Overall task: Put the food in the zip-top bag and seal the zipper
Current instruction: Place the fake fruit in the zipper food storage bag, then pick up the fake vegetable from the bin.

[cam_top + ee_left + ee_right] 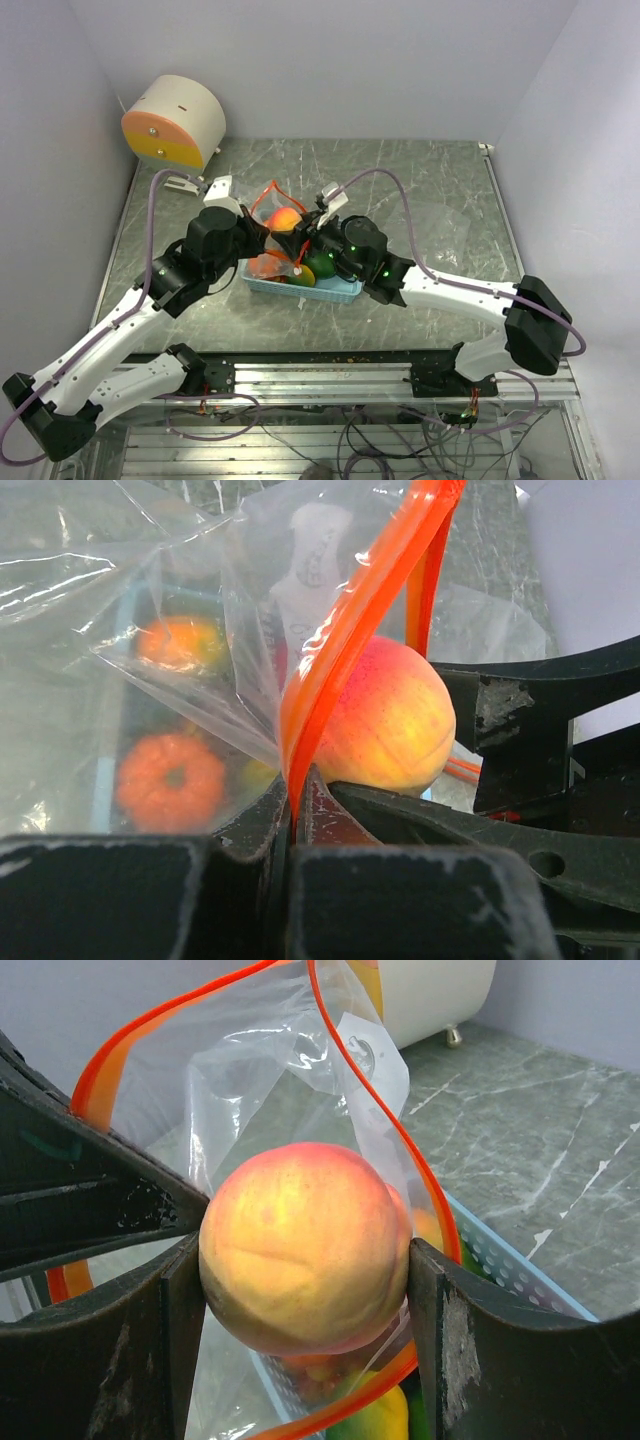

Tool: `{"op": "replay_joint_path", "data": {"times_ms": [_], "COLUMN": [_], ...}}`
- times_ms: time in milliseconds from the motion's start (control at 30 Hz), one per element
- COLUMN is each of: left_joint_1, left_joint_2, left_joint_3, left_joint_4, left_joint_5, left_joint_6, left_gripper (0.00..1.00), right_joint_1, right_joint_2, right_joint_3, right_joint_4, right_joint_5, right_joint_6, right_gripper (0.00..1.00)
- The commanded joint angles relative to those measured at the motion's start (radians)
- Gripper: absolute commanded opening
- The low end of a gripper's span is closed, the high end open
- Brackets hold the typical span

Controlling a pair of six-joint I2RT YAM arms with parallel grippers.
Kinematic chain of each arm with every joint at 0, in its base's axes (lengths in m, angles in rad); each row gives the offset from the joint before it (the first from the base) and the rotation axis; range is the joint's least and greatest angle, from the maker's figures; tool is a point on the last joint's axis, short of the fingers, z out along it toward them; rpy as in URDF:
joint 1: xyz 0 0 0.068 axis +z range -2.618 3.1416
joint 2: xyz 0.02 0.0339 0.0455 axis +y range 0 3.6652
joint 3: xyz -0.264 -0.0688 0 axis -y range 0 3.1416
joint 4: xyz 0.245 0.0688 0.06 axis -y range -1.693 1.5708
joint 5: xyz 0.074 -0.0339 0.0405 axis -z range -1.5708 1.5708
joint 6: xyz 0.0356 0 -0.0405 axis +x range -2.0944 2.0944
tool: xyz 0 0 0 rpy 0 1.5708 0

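My right gripper [305,1275] is shut on a peach [305,1248] and holds it in the open mouth of the clear zip-top bag [290,1070], inside its orange zipper rim [395,1140]. My left gripper [296,795] is shut on the bag's orange zipper edge [340,650], holding it up next to the peach [385,715]. In the top view both grippers meet over the light blue basket [335,290], with the peach [285,218] between them. More food, orange [170,780] and yellow-green [385,1422] pieces, lies in the basket below the bag.
A round cream and orange object [175,122] stands at the back left of the marble table [420,180]. A flat clear plastic sheet [440,222] lies right of the basket. Walls close in the table on three sides.
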Motion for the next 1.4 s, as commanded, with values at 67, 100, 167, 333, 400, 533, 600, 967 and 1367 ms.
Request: {"op": "replay_joint_path", "data": {"times_ms": [67, 100, 167, 333, 400, 533, 600, 967, 1367], "left_joint_1": [0.004, 0.004, 0.004, 0.004, 0.005, 0.004, 0.004, 0.004, 0.004], "left_joint_2": [0.006, 0.003, -0.004, 0.002, 0.012, 0.029, 0.033, -0.011, -0.134], "left_joint_3": [-0.003, -0.003, -0.005, -0.010, -0.003, 0.003, 0.014, 0.125, 0.107], "left_joint_4": [0.026, 0.022, 0.019, 0.032, 0.024, 0.007, -0.019, -0.367, -0.499], "left_joint_5": [0.049, 0.043, 0.018, 0.001, -0.003, -0.025, -0.054, -0.422, -0.530], "left_joint_6": [-0.020, -0.020, -0.022, -0.020, -0.021, -0.017, -0.012, -0.048, -0.075], "left_gripper": [0.07, 0.07, 0.07, 0.07, 0.07, 0.07, 0.07, 0.07, 0.07], "right_joint_1": [0.004, 0.004, 0.005, 0.007, 0.007, 0.008, 0.008, 0.006, 0.004], "right_joint_2": [0.014, 0.019, 0.021, 0.012, 0.000, -0.044, -0.085, -0.279, 0.078], "right_joint_3": [0.080, 0.088, 0.088, 0.080, 0.077, 0.063, 0.044, -0.040, 0.134], "right_joint_4": [-0.025, -0.042, -0.052, -0.071, -0.073, -0.083, -0.083, -0.166, -0.357], "right_joint_5": [0.038, 0.038, 0.036, 0.012, 0.004, -0.009, -0.028, 0.121, 0.250], "right_joint_6": [-0.006, -0.012, -0.018, -0.019, -0.022, -0.014, -0.006, 0.066, 0.137], "right_gripper": [0.63, 0.72, 0.97, 1.00, 1.00, 1.00, 1.00, 1.00, 0.98]}}
